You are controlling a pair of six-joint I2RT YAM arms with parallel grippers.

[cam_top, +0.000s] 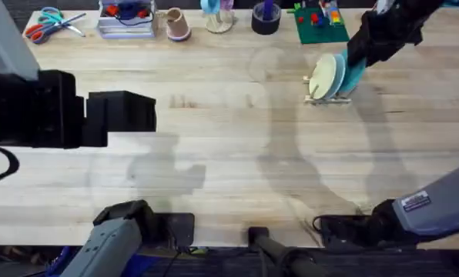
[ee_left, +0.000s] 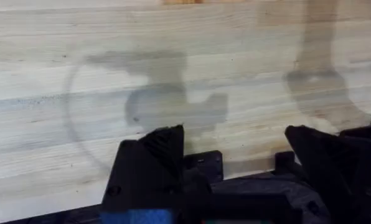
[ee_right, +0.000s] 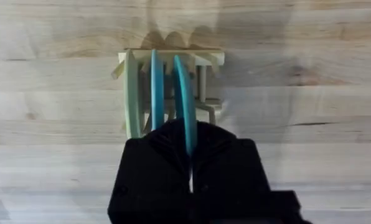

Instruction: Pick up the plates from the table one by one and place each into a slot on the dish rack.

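Note:
The small wooden dish rack [cam_top: 329, 98] stands on the table [cam_top: 229, 161] at the far right. A cream plate [cam_top: 323, 77] and a pale blue plate [cam_top: 339, 71] stand upright in its slots. My right gripper [cam_top: 358, 58] is shut on the rim of a turquoise plate [cam_top: 353, 77], which stands on edge in the rack just right of the pale blue one. The right wrist view shows the rack [ee_right: 205, 58], the cream plate [ee_right: 131, 93], the pale blue plate [ee_right: 155, 87] and the turquoise plate [ee_right: 183, 93] pinched in my right gripper [ee_right: 189, 142]. My left gripper [cam_top: 137, 114] [ee_left: 235, 149] hangs open over bare wood at the left.
Along the far edge lie scissors [cam_top: 48, 23], a basket of tools [cam_top: 125, 19], a beige cup [cam_top: 177, 25], a black cup with something purple in it and a green baseplate with bricks [cam_top: 320, 25]. The middle of the table is bare wood.

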